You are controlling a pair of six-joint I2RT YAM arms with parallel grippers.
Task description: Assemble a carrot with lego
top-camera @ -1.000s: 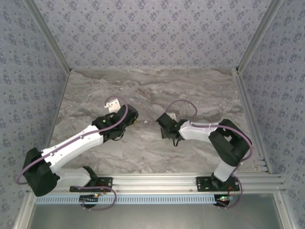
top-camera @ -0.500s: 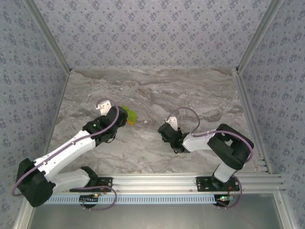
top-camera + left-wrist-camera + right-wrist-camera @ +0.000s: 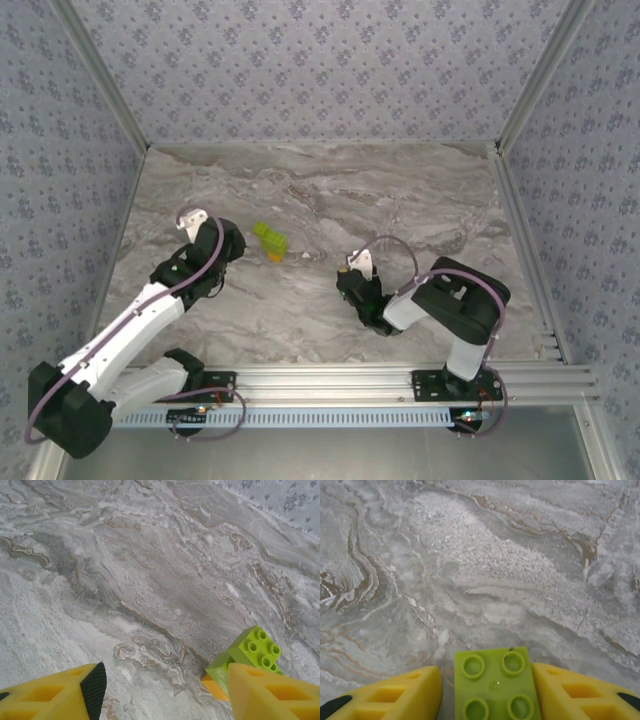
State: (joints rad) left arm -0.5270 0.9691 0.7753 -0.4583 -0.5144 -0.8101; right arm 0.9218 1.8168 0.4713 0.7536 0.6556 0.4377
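The carrot (image 3: 270, 243), lime-green bricks joined to an orange one, lies on the marble table by itself. My left gripper (image 3: 227, 243) sits just left of it, apart from it. In the left wrist view the left gripper (image 3: 167, 685) is open with bare table between its fingers, and the carrot (image 3: 252, 650) shows beside the right finger (image 3: 270, 695). A lime-green four-stud lego brick (image 3: 492, 685) sits between the fingers of my right gripper (image 3: 487, 690). It touches the right finger, and a thin gap shows at the left finger (image 3: 400, 692). From above, the right gripper (image 3: 348, 285) is low near the table's middle.
The marble table (image 3: 420, 200) is walled by patterned panels at the back and both sides. An aluminium rail (image 3: 330, 380) with both arm bases runs along the near edge. The right arm's elbow (image 3: 460, 300) is folded close to the rail.
My left arm has drawn back to the left, uncovering the carrot on the table. The right gripper has stayed in about the same place and its jaws have narrowed.
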